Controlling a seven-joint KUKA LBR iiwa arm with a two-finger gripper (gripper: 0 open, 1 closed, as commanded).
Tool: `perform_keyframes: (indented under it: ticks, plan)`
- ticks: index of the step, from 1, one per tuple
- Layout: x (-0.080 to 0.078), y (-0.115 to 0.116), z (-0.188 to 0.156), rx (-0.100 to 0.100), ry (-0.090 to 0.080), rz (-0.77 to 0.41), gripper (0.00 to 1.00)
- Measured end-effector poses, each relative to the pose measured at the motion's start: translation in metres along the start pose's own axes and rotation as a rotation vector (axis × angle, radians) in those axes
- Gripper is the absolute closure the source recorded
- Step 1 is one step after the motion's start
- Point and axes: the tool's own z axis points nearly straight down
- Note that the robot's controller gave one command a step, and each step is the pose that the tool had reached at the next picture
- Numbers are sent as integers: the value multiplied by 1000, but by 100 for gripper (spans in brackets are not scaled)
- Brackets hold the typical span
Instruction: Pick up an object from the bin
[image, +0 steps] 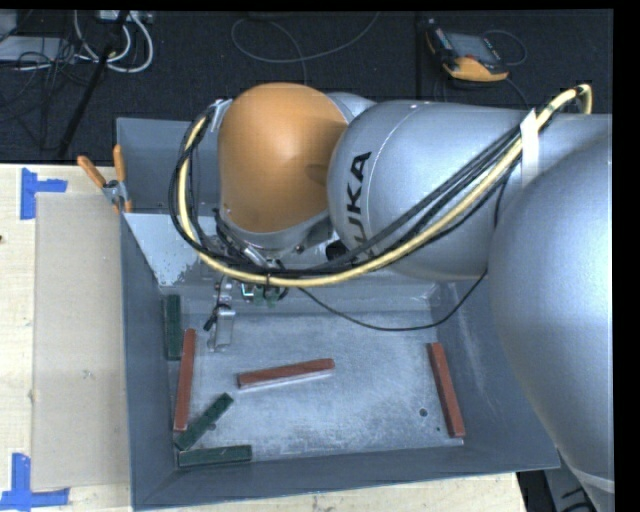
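In the upper-left corner of the bin (350, 482), the gripper (220, 325) hangs low over the floor; can't tell if it's open or closed. Nearest pieces: dark green strip (172, 325) just left of it, and red-brown strip (185, 385) along the left wall, just below.

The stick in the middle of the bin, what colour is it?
The stick is reddish brown, camera view.

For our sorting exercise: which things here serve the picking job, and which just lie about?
Job: gripper; bin; left green stick; left brown stick, nearest it.
Lying about: middle brown stick; right brown stick; slanted green stick; front green stick.
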Motion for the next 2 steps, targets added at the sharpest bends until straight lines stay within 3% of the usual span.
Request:
perform_keyframes:
  ticks: [1,2]
  plan:
    - [44,-50,116,3,2,60,0]
    - [58,-35,149,0,-3,-237,0]
